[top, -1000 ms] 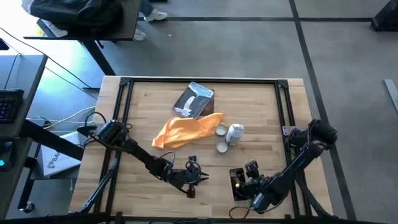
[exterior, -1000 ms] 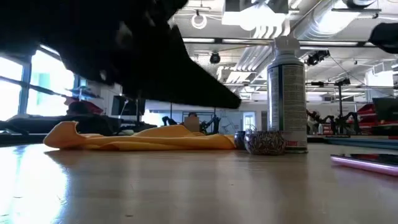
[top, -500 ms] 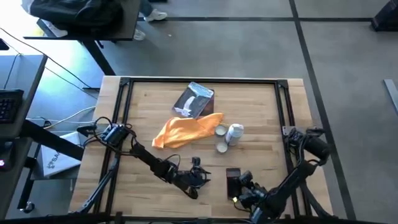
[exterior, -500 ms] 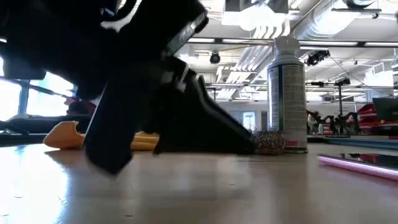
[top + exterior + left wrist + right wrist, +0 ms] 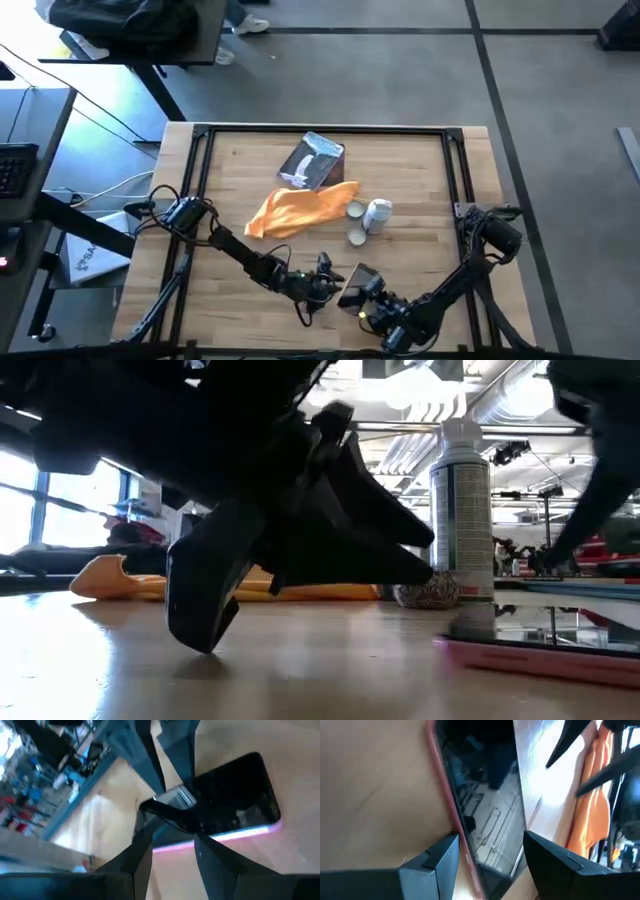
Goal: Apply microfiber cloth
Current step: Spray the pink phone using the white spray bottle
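On the wooden table [image 5: 420, 190], the microfiber cloth [image 5: 295, 211] lies mid-table beside the packet [image 5: 312, 160]. The right gripper [image 5: 487, 857] straddles a pink-edged phone [image 5: 358, 282], fingers wide; the left gripper [image 5: 322, 283], also spread, hovers just beside it.

One orange cloth [image 5: 295, 211], one grey-blue packet [image 5: 312, 160], one spray can [image 5: 378, 214], one phone [image 5: 358, 285], two arms.

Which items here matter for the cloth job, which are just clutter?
Job:
- microfiber cloth, untouched mid-table
- phone, between left gripper and right gripper

Clutter:
- spray bottle
- grey-blue packet
- small round cap
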